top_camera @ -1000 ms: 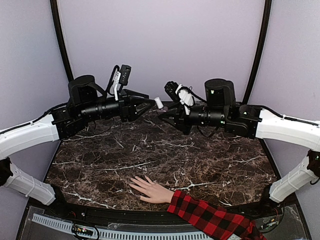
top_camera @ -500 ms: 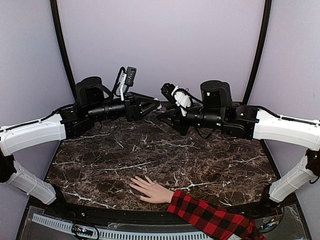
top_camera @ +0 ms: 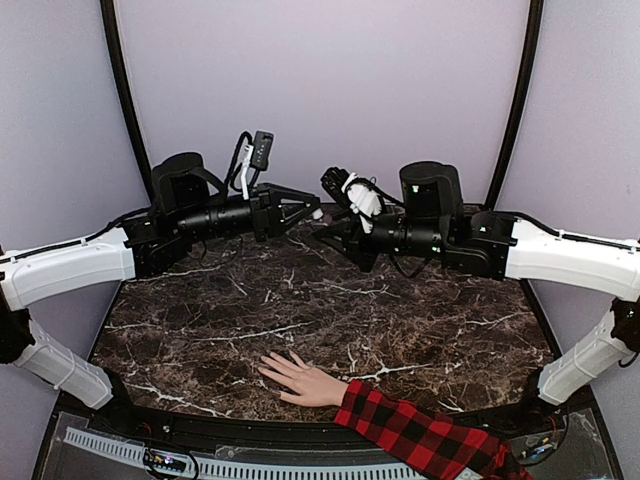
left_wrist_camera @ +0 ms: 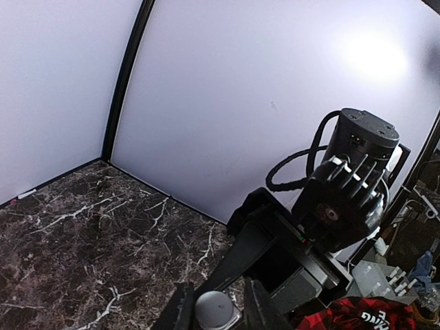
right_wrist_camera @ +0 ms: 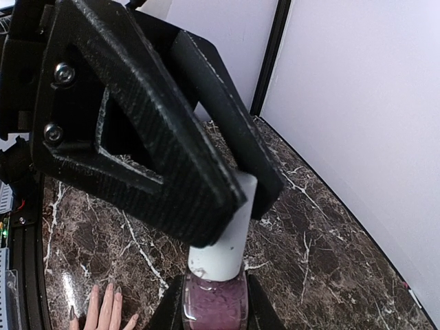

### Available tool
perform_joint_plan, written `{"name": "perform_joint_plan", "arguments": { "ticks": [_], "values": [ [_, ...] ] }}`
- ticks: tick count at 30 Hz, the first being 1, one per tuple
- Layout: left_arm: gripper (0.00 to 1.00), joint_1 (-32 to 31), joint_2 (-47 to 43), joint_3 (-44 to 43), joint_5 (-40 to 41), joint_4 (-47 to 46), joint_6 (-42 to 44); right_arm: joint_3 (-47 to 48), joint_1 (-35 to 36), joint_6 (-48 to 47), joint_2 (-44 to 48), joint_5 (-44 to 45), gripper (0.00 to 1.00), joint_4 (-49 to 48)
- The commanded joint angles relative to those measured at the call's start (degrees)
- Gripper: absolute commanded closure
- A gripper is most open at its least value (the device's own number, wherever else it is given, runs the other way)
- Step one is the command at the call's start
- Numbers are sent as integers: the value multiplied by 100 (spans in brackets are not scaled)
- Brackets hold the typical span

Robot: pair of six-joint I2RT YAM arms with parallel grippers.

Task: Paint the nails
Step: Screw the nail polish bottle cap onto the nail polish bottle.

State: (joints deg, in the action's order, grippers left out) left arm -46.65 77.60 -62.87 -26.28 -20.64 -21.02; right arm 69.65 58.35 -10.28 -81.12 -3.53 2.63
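The pale hand (top_camera: 300, 379) in a red-and-black plaid sleeve (top_camera: 420, 435) lies flat at the table's near edge, fingers spread. Its nails (right_wrist_camera: 110, 289) look dark-tipped in the right wrist view. High above the far table, my right gripper (top_camera: 332, 226) (right_wrist_camera: 214, 311) is shut on the purple glass body of a polish bottle (right_wrist_camera: 214, 307). My left gripper (top_camera: 306, 211) (left_wrist_camera: 218, 304) faces it. Its black fingers (right_wrist_camera: 172, 172) are closing in from both sides on the bottle's white cap (right_wrist_camera: 225, 230) (left_wrist_camera: 214, 311). Both grippers are far from the hand.
The dark marble table (top_camera: 330, 310) fills the space below the arms. Pale walls with black corner posts (top_camera: 125, 90) close in the back and sides. A ridged strip (top_camera: 240, 468) runs along the front edge.
My left gripper moved right to the bottle and its jaws closed in on the white cap. The right arm shifted slightly left, holding the bottle throughout. The hand stayed still.
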Motion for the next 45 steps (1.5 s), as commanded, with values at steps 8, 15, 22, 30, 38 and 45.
{"name": "perform_joint_plan", "arguments": {
  "ticks": [8,15,22,30,38,45],
  "values": [
    [88,9,-57,-35,-504,-180,219,307,60,-41,6,25,100,-133],
    [90,-127,-111,88,-617,-131,650,410,34,8,29,-67,100,-173],
    [92,-155,-126,251,-607,-285,692,432,-29,39,66,-320,100,-241],
    [100,-159,-59,365,-1266,-613,767,235,-182,-60,344,-2055,100,-589],
    [100,-160,126,343,-2378,-890,845,270,-228,-204,439,-3434,100,-685],
    [100,-160,344,220,-3095,-964,767,513,-235,-270,431,-4254,100,-527]
  ]
}}
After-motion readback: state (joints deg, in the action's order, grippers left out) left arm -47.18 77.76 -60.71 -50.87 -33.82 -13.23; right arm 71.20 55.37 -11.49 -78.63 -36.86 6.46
